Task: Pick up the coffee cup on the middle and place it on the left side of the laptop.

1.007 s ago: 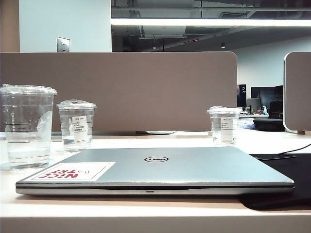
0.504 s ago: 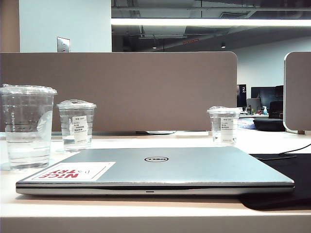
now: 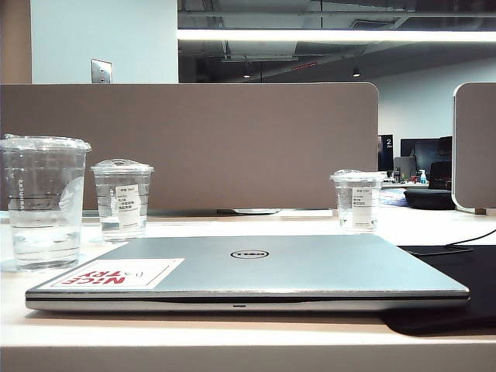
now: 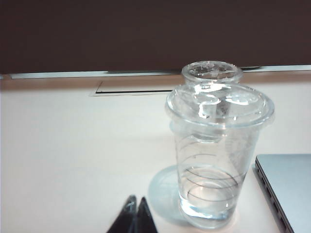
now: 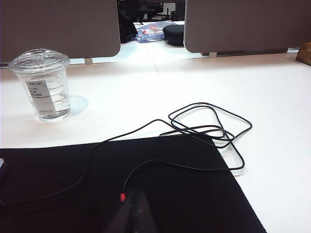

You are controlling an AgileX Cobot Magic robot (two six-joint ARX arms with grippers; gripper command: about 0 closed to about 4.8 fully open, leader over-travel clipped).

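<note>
The coffee cup [image 3: 44, 203], tall, clear and lidded with thin black lines, stands on the table just left of the closed silver laptop [image 3: 256, 271]. In the left wrist view the coffee cup [image 4: 218, 155] stands upright with some water in it, and a corner of the laptop [image 4: 286, 189] lies beside it. My left gripper [image 4: 137, 198] is shut and empty, low over the table, a short way from the cup's base. My right gripper [image 5: 136, 194] is shut and empty over a black mat [image 5: 97, 184]. Neither gripper shows in the exterior view.
A shorter labelled cup [image 3: 122, 200] stands behind the coffee cup, and another [image 3: 357, 200] at the back right. A black cable [image 5: 209, 128] loops across the mat's edge and the white table. Grey partitions [image 3: 194, 147] close off the back.
</note>
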